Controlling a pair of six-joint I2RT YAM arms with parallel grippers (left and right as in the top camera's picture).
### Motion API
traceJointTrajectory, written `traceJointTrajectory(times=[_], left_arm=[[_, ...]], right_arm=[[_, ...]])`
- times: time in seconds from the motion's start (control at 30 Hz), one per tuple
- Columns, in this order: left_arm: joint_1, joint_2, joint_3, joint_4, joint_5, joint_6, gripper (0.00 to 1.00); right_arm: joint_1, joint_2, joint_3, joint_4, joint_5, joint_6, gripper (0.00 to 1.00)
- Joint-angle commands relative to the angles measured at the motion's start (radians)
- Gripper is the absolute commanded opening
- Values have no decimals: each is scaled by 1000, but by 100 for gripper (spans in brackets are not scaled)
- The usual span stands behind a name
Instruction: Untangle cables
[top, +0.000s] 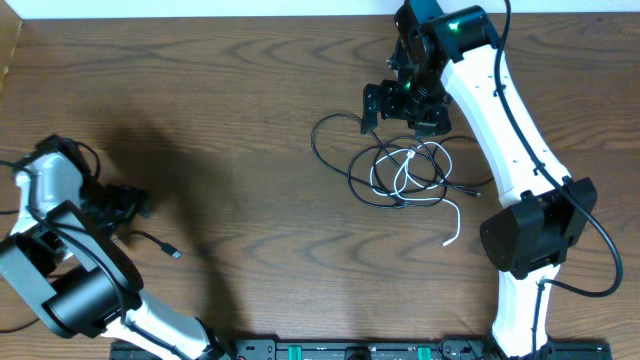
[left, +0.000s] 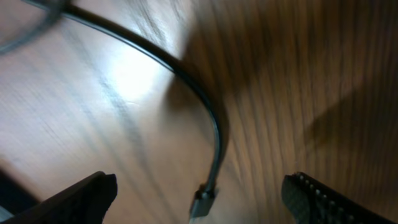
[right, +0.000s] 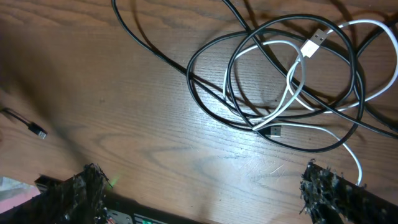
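Observation:
A tangle of black and white cables (top: 405, 172) lies right of the table's middle. In the right wrist view the loops (right: 292, 81) cross one another, with a white USB plug (right: 317, 40) on top and a black plug (right: 273, 131) at the lower edge. My right gripper (top: 403, 112) hovers open just behind the tangle, its jaws (right: 211, 193) holding nothing. A separate black cable (top: 160, 243) lies at the far left. Its plug (left: 203, 202) sits on the wood between the spread fingers of my open left gripper (left: 199, 202), untouched.
The white cable's loose end (top: 452, 228) trails toward the front, near the right arm's base (top: 530, 235). A black rail (top: 340, 351) runs along the front edge. The left arm's own cabling (top: 20, 215) hangs at the left edge.

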Motion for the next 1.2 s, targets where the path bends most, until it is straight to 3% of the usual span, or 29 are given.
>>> traceJointTrajectory(times=[0.0,0.17,0.2,0.3,0.5,0.6,0.73,0.87,1.0,1.17], left_arm=[[-31,-6,-55,40,21,-81,92],[-39,-6,-87,83,20,-80,93],[-39,-6,-97,96,-1,-80,89],[-39,-6,-125,134,-48,-80,76],[-34,-6,-196,258,-64,-80,39],[-35,-6,-216,311,-87,-80,36],[-30,-6,-217,356,-96,-81,22],[-16,-6,-217,381,-96,-81,19],[14,-6,-217,424,-96,-80,8],[79,-6,-192,455,-91,-80,8]], right_arm=[[5,-32,8,-3,2,-12,99],[5,-32,8,-3,2,-12,99],[5,-32,8,-3,2,-12,99],[5,-32,8,-3,2,-12,99],[5,-32,8,-3,2,-12,99],[5,-32,8,-3,2,-12,99],[5,-32,8,-3,2,-12,99],[5,-32,8,-3,2,-12,99],[5,-32,8,-3,2,-12,99],[5,-32,8,-3,2,-12,99]])
